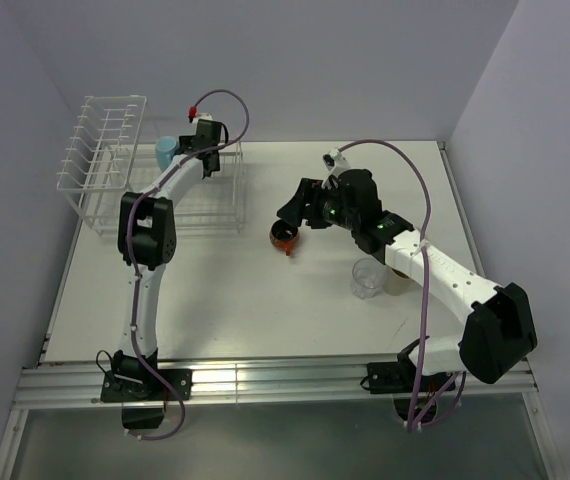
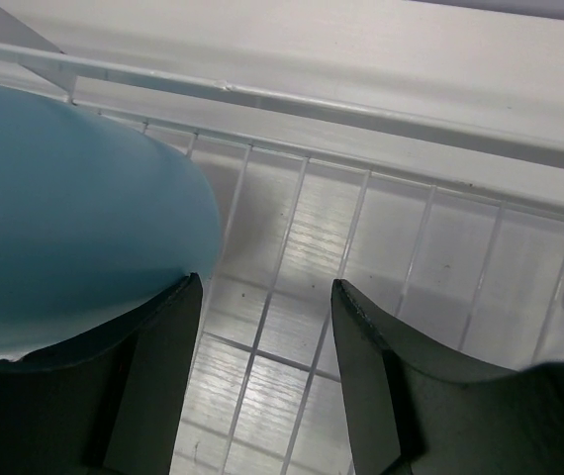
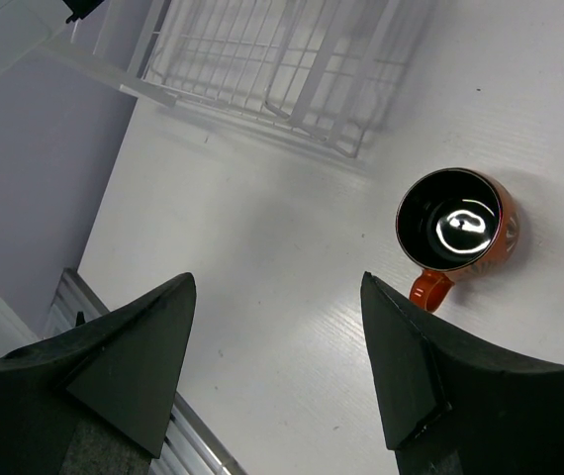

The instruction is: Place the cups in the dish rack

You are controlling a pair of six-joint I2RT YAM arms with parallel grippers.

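The white wire dish rack (image 1: 115, 165) stands at the back left. One light blue mug (image 1: 167, 152) sits in its basket section; in the left wrist view it (image 2: 64, 228) lies against the outside of my left finger. My left gripper (image 2: 266, 285) is open and empty over the rack floor. I see no second blue mug. The dark red-orange cup (image 3: 455, 223) stands upright on the table, below my open right gripper (image 3: 277, 280). The clear tumbler (image 1: 368, 278) and the beige cup (image 1: 397, 282) stand by the right forearm, the beige one partly hidden.
The rack's corner (image 3: 272, 59) shows at the top of the right wrist view. The tall plate slots (image 1: 90, 150) are at the rack's left end. A metal rail (image 1: 265, 380) runs along the table's near edge. Walls close in on the left, back and right.
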